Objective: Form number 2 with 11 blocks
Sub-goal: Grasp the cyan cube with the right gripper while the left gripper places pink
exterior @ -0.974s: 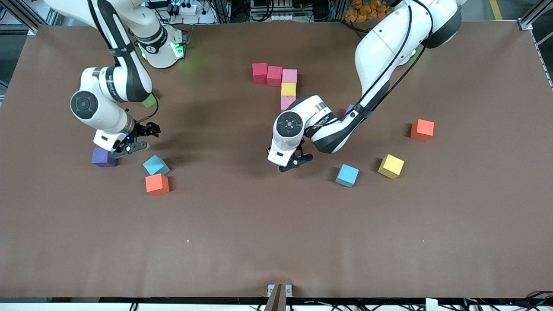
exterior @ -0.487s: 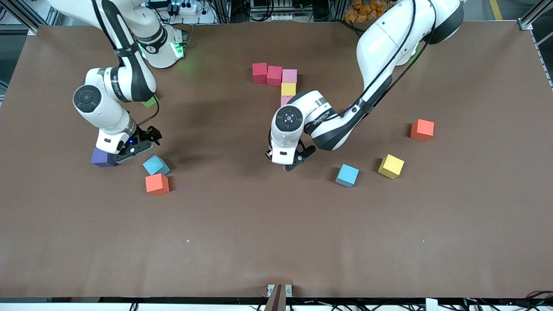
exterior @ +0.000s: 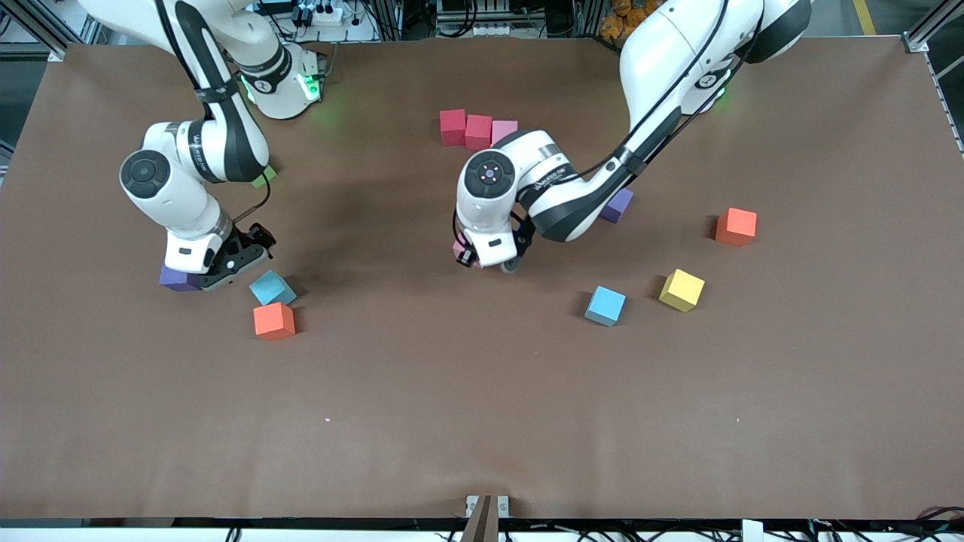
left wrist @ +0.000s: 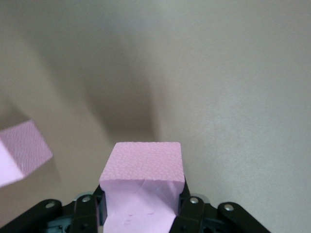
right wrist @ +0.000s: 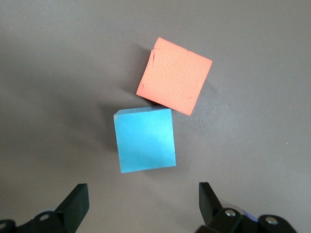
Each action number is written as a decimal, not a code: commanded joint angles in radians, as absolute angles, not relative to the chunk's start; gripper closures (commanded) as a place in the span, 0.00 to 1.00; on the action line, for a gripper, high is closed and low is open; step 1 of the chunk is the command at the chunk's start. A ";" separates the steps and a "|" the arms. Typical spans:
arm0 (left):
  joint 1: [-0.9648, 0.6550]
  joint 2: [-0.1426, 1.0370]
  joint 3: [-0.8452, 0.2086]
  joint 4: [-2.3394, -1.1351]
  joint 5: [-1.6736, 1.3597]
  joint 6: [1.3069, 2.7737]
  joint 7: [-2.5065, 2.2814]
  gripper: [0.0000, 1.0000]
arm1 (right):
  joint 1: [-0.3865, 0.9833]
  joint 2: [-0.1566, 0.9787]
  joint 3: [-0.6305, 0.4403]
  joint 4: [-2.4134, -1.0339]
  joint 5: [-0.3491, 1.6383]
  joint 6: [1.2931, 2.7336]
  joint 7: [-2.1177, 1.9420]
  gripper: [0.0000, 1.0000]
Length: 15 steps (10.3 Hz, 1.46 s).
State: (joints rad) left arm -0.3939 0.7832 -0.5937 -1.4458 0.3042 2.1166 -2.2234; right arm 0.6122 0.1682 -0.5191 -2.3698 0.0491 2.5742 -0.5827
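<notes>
Where the digit is being laid out, toward the robots' bases at the middle of the table [exterior: 482, 421], only three matte foam cubes show in a touching row: a red block [exterior: 453, 126], a second red block [exterior: 478, 132] and a pink block [exterior: 502, 130], whose end toward the left arm's base is covered by the left arm's wrist, which also hides whatever lies below the row. The left gripper [exterior: 482, 258] is clamped shut on another pink cube [left wrist: 142, 182], its fingers pressing the foam in at both sides; in its wrist view a further pink cube [left wrist: 22, 151] shows at the edge, apart from the held one. The right gripper [right wrist: 141, 204] hangs with its jaws spread wide and nothing between them, just over a light blue cube [exterior: 271, 287] that touches an orange cube [exterior: 274, 321] lying nearer the front camera. A purple cube [exterior: 177, 278] is partly hidden under the right arm's hand, and a lime-green cube [exterior: 263, 178] peeks out from under its forearm. Toward the left arm's end lie a second purple cube [exterior: 619, 205], an orange one [exterior: 736, 226], a yellow one [exterior: 682, 290] and a light blue one [exterior: 606, 306], all apart from each other.
</notes>
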 commanded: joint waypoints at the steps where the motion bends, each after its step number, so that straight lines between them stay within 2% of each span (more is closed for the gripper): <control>1: -0.410 0.714 -0.598 -1.502 0.298 2.100 -2.423 0.94 | 0.623 0.228 -0.514 -2.341 0.049 2.617 -0.630 0.00; 5: -0.469 0.646 -0.614 -1.624 0.298 2.102 -2.652 0.94 | 0.607 0.258 -0.512 -2.339 0.049 2.674 -0.771 0.00; 6: -0.471 0.635 -0.615 -1.662 0.299 2.121 -2.670 0.98 | 0.607 0.262 -0.512 -2.338 0.051 2.675 -0.776 0.00; 9: -0.472 0.604 -0.627 -1.745 0.298 2.250 -2.703 1.00 | 0.606 0.267 -0.512 -2.335 0.067 2.675 -0.793 0.00; 11: -0.472 0.600 -0.627 -1.759 0.299 2.318 -2.718 1.00 | 0.600 0.278 -0.512 -2.324 0.098 2.674 -0.822 0.00; 15: -0.469 0.606 -0.627 -1.856 0.340 2.454 -2.720 1.00 | 0.601 0.328 -0.497 -2.296 0.285 2.674 -0.943 0.00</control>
State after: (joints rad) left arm -0.4789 0.6350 -0.6260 -1.8034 0.3144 2.4155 -2.6958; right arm 0.6110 0.2959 -0.5146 -2.3232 0.2205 2.6680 -0.8766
